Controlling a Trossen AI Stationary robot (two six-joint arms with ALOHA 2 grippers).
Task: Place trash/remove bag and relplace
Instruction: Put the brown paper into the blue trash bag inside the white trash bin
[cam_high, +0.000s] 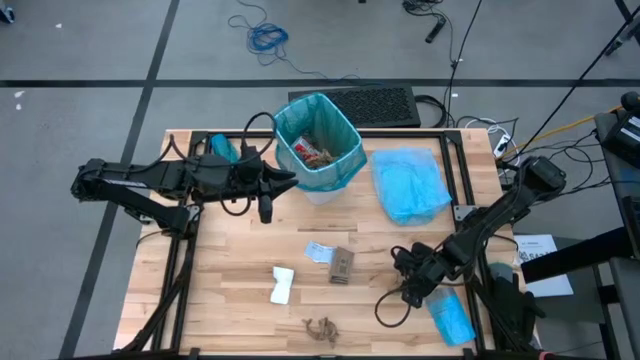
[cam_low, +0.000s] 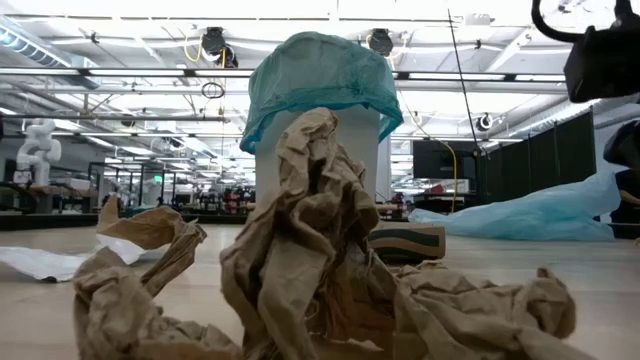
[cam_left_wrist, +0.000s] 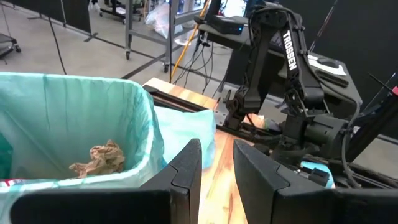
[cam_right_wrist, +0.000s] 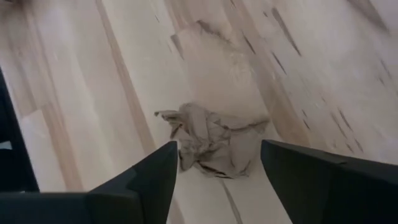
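Trash remains on the table (cam_high: 230, 320): in the high view a brown wad (cam_high: 322, 327) lies near the front edge, apart from the lined bin (cam_high: 318, 146). Right wrist view shows the right hand (cam_right_wrist: 214, 180) part-open above a wad (cam_right_wrist: 211, 144), grasping nothing; a shallow descent could nudge it away. Left hand (cam_left_wrist: 217, 180) waits beside the bin, part-open and empty.

High view looks straight down; low view, level, sits close behind a crumpled brown paper wad (cam_low: 300, 250); both show the teal-lined white bin (cam_high: 318, 147).
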